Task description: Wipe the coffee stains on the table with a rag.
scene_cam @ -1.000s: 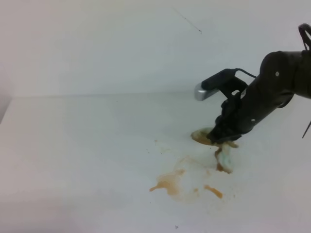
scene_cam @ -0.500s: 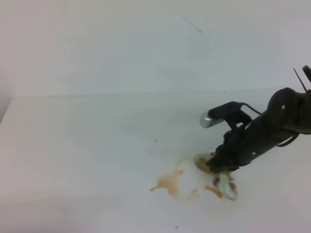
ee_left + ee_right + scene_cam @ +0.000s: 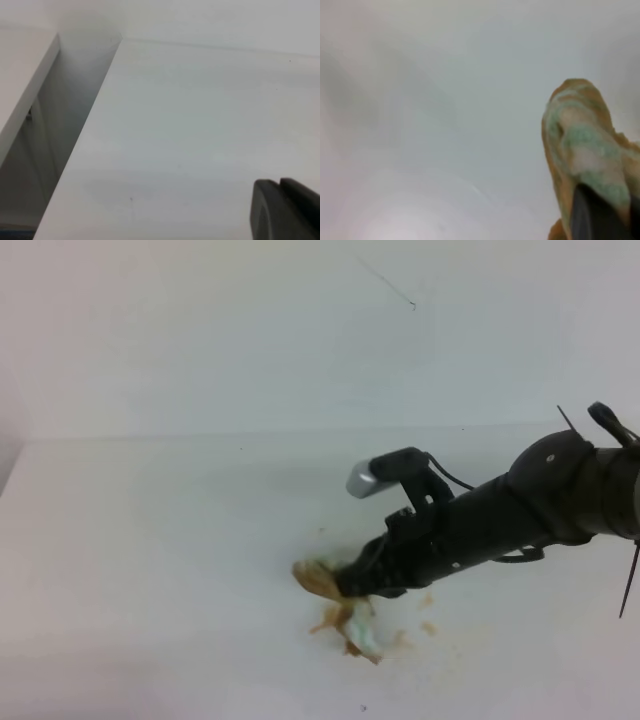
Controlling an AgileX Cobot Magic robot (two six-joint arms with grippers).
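Note:
My right gripper [image 3: 352,585] reaches in from the right, low over the white table [image 3: 150,540]. It is shut on the rag [image 3: 318,580], a whitish, pale-green bundle with tan-brown blotches, pressed on the table. Part of the rag trails toward the front. The rag lies over the coffee stains [image 3: 333,618]. An orange-brown patch shows by its lower edge, and faint tan spots [image 3: 430,627] lie to the right. In the right wrist view the rag [image 3: 580,145] fills the right side above a dark fingertip [image 3: 592,215]. In the left wrist view only a dark piece of the left gripper [image 3: 285,210] shows.
The plain white wall [image 3: 250,330] rises behind the table. The left wrist view shows the table's left edge [image 3: 75,145] with a gap beside it and a white panel [image 3: 20,85] further left. A few tiny dark specks dot the table.
My right gripper has swept the rag from the right of the stains to the left, across them. Less orange-brown shows now, and the streak at the right has faded to faint spots.

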